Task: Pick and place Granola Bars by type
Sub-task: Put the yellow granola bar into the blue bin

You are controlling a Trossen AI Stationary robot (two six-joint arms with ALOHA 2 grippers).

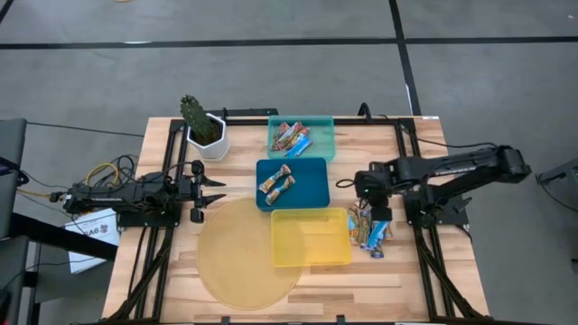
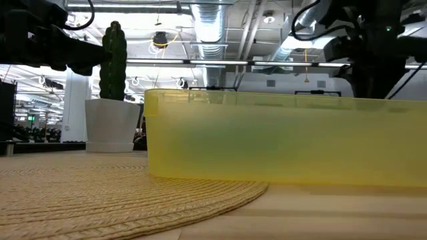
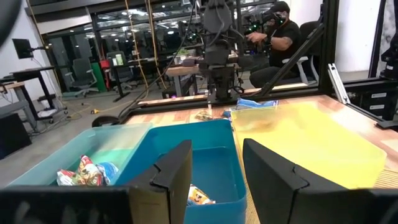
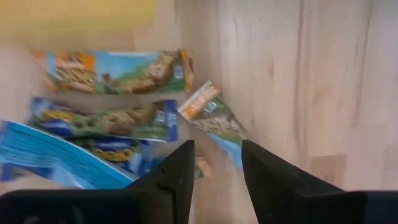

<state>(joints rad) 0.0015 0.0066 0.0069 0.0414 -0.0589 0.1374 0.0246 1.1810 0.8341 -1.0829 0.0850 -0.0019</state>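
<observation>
Your right gripper (image 4: 214, 171) hangs open and empty over the loose granola bars (image 4: 118, 71) on the table (image 4: 323, 81) beside the yellow tray (image 1: 312, 236). They overlap, so closing there may pinch two types together or nudge one away.

bars in teal tray (image 1: 291, 137): several, red-multicolour | bars in blue tray (image 1: 276, 181): two, tan | loose bars (image 1: 370, 230): blue-green pile flat on desk beside yellow tray

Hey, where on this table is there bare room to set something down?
The yellow tray is empty, and the round woven mat left of it is mostly bare. Bare wood also lies in front of the tray. It is crowded right of the tray, where loose granola bars pile under the right gripper.
</observation>
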